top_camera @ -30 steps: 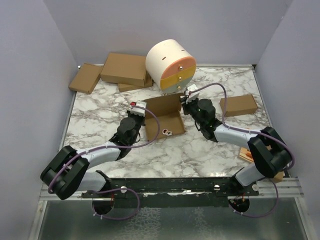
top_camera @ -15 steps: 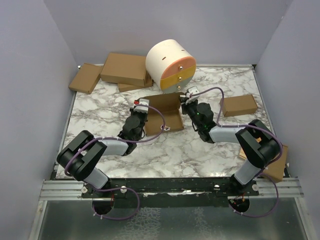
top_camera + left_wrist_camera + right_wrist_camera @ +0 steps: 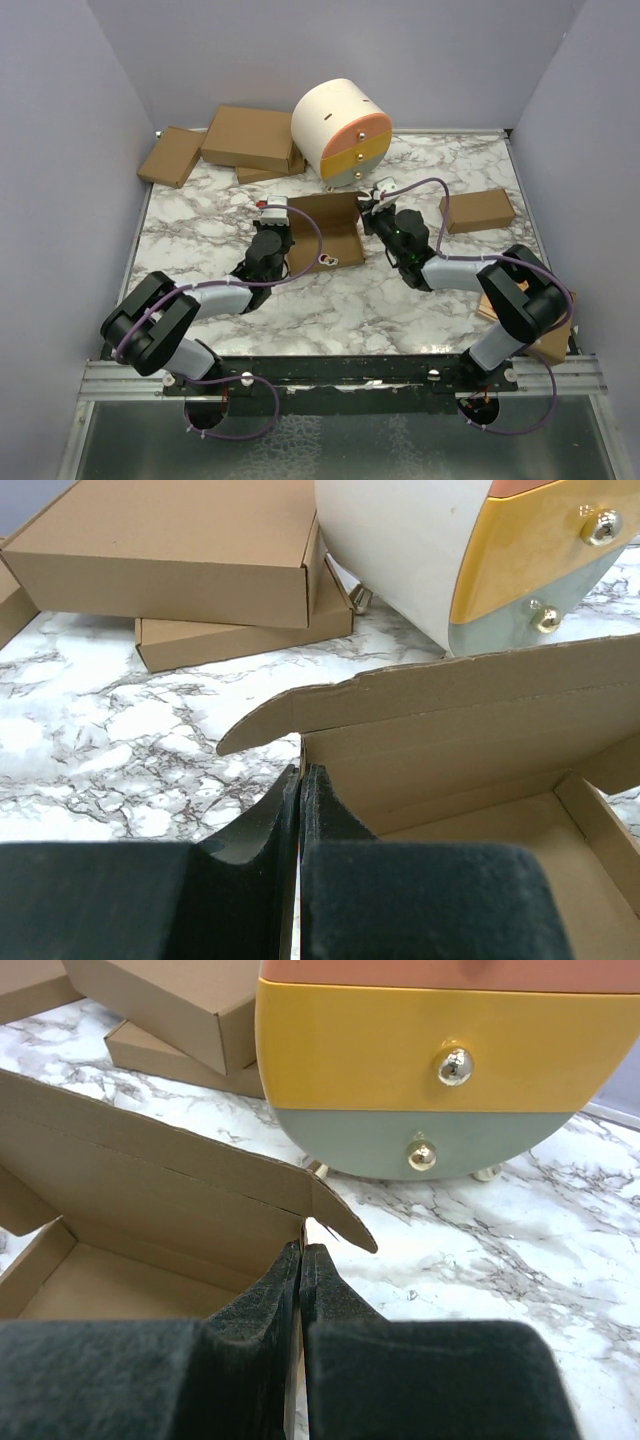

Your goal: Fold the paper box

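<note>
The paper box [image 3: 325, 232] lies half-folded in the middle of the table, a brown cardboard tray with its back wall and lid flap standing up. My left gripper [image 3: 289, 222] is shut on the box's left side wall; in the left wrist view the left gripper [image 3: 301, 772] pinches the thin wall edge, with the box [image 3: 470, 730] interior to its right. My right gripper [image 3: 364, 220] is shut on the right side wall. In the right wrist view the right gripper [image 3: 301, 1250] clamps that wall, and the box [image 3: 150, 1190] spreads to its left with a corner tab sticking out.
A round white cabinet [image 3: 342, 133] with orange, yellow and teal drawers stands just behind the box. Brown cartons [image 3: 250, 138] are stacked at the back left beside another carton [image 3: 172, 156]. A small carton [image 3: 478, 210] lies at the right, and one more [image 3: 545, 340] at the near right edge.
Both grippers have stayed shut on the box's side walls while the arms shifted. The box has turned slightly and sits a little squarer and closer to the cabinet.
</note>
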Tool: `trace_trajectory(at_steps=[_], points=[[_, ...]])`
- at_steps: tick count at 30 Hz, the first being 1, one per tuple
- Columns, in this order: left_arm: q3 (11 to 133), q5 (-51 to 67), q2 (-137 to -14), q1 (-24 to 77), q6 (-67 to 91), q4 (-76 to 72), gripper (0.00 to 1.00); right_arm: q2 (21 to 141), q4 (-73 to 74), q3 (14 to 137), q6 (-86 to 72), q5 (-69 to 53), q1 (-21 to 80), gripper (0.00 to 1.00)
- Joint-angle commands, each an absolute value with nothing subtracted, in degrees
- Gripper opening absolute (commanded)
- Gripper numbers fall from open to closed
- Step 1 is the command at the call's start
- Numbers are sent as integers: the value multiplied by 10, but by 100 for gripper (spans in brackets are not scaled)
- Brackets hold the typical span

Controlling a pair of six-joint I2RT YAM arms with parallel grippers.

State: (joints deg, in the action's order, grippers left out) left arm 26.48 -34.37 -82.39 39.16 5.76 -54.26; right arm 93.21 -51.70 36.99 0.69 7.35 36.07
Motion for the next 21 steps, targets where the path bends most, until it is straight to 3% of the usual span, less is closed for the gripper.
trace_trajectory(at_steps=[1, 9, 21], points=[[278, -347, -806, 401, 94, -482, 0, 909, -465, 357, -10, 33, 378, 1], [288, -346, -821, 403, 95, -461, 0, 892, -426, 336, -23, 28, 393, 1], [256, -348, -815, 404, 67, -541, 0, 913, -492, 338, -18, 76, 440, 2]])
